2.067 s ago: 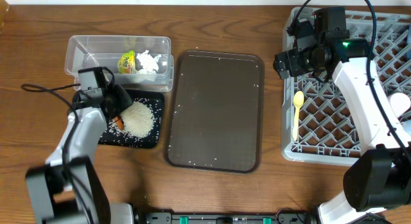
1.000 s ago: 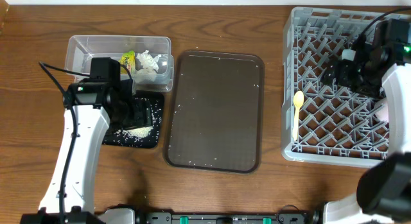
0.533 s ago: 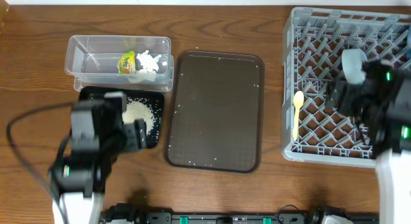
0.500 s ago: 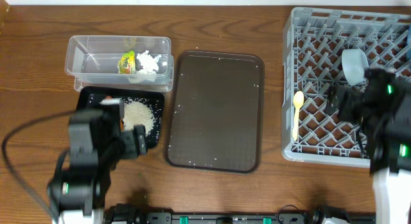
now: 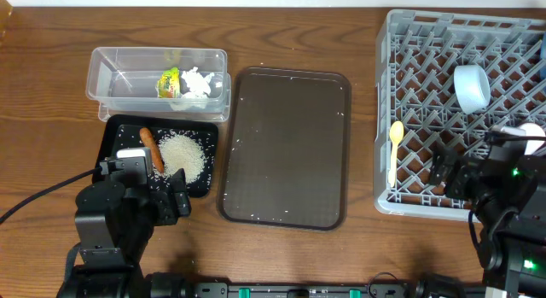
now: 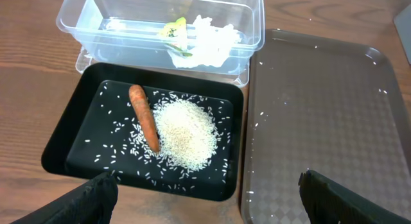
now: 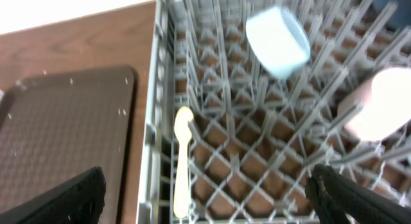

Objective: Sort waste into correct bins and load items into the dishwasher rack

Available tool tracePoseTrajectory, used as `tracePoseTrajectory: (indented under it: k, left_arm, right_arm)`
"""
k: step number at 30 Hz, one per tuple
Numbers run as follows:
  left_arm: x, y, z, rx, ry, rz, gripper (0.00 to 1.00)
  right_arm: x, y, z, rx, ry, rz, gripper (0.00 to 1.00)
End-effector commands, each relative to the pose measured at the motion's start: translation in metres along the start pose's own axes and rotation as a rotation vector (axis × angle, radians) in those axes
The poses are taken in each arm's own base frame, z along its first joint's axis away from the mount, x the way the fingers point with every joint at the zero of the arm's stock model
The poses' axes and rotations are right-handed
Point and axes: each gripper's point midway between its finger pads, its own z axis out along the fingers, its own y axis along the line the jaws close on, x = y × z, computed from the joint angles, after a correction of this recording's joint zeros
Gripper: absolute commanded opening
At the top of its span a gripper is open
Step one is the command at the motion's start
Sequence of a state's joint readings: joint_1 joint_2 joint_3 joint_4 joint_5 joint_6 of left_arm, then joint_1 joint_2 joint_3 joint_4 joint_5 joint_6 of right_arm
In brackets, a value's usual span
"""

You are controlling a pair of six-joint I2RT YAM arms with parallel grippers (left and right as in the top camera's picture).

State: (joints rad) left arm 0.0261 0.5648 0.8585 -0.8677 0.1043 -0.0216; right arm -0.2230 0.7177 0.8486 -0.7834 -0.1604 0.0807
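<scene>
Left gripper and right gripper gape empty. Carrot stick and rice lie in the black tray, wrapper and tissue in the clear tub. Spoon, blue cup, pink cup in the rack; brown tray between.

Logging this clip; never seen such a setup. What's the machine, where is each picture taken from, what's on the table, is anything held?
Two robot arms sit at a table, each with a two-finger gripper. One picture looks down from above; the others come from wrist cameras. The clear rectangular plastic tub holds a yellow-green crumpled wrapper and white tissue; the shallow black tray holds white rice and an orange carrot-like stick. A dark brown serving tray lies mid-table. The grey rack holds a pale yellow spoon, light blue cup and pink cup. The left gripper and right gripper are open, empty.
</scene>
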Motion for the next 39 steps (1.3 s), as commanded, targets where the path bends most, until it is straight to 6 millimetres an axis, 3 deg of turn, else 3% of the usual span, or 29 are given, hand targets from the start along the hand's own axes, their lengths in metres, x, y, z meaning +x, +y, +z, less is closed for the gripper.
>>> tracePoseTrajectory:
  k: [1, 10, 25, 33, 39]
  left_arm:
    - [0.003, 0.003, 0.000, -0.014, 0.007, 0.008, 0.93]
    - [0.003, 0.003, 0.000, -0.015, 0.009, 0.008, 0.93]
    - [0.003, 0.003, 0.000, -0.015, 0.009, 0.008, 0.93]
    - [0.003, 0.003, 0.000, -0.015, 0.009, 0.008, 0.93]
    - [0.003, 0.003, 0.000, -0.015, 0.009, 0.008, 0.93]
  right_arm:
    - [0.011, 0.000, 0.001, 0.002, 0.038, 0.018, 0.99]
    - [0.041, -0.002, -0.002, 0.013, 0.160, 0.037, 0.99]
    - [0.053, -0.003, -0.003, 0.017, 0.207, 0.045, 0.99]
    - [0.049, 0.009, -0.021, -0.023, 0.115, 0.003, 0.99]
    - [0.073, 0.019, -0.027, -0.079, 0.062, -0.047, 0.99]
